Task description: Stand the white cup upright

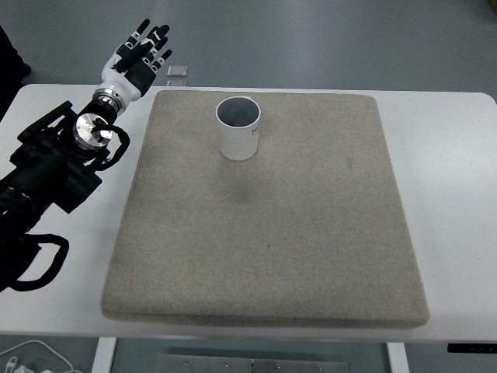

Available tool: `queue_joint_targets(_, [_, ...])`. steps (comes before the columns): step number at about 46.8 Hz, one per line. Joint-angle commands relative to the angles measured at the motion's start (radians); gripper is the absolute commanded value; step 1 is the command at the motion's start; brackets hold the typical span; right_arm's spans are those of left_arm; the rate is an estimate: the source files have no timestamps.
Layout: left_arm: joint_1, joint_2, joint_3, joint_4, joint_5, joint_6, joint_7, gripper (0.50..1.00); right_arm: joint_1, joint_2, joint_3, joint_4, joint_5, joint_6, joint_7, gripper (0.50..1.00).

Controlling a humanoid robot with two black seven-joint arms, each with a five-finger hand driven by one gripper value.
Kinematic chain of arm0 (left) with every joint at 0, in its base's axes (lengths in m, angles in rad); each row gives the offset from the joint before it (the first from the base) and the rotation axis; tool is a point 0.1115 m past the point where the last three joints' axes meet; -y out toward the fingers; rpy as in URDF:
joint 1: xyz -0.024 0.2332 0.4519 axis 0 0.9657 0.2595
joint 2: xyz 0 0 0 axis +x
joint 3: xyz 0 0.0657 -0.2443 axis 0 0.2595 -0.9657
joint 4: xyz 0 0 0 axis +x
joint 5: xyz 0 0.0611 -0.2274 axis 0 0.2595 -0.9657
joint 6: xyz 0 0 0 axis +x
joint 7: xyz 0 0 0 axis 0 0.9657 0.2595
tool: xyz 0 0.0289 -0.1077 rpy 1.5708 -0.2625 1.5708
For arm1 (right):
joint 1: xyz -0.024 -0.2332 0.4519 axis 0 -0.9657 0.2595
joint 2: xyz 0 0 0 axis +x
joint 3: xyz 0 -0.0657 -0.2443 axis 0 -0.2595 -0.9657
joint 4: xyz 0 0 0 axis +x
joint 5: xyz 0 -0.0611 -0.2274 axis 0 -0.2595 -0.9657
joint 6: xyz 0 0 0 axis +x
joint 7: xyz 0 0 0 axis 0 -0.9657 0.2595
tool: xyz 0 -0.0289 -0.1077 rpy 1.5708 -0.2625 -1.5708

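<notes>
A white cup (pixel 239 128) stands upright on the beige mat (pixel 268 233), near the mat's far edge, its open mouth facing up. My left hand (pixel 142 54) is raised above the table's far left corner, well left of the cup and apart from it, with fingers spread and nothing in them. The black left arm (pixel 54 167) runs back to the picture's left edge. No right arm shows.
The mat covers most of the white table (pixel 446 171). A small pale object (pixel 178 71) lies on the floor beyond the table's far edge. White cables (pixel 31 357) show at the bottom left corner.
</notes>
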Motion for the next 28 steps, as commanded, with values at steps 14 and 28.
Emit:
queue_joint_targets(14, [0.012,-0.047,0.002,0.002,-0.004,-0.003,-0.019,0.994,0.003,0.0,0.004,-0.002,0.004,0.001,0.0,0.93])
queue_joint_targets(28, [0.014,-0.054,0.001,0.002,-0.005,-0.003,-0.023,0.994,0.005,0.0,0.004,-0.002,0.004,0.001,0.0,0.93])
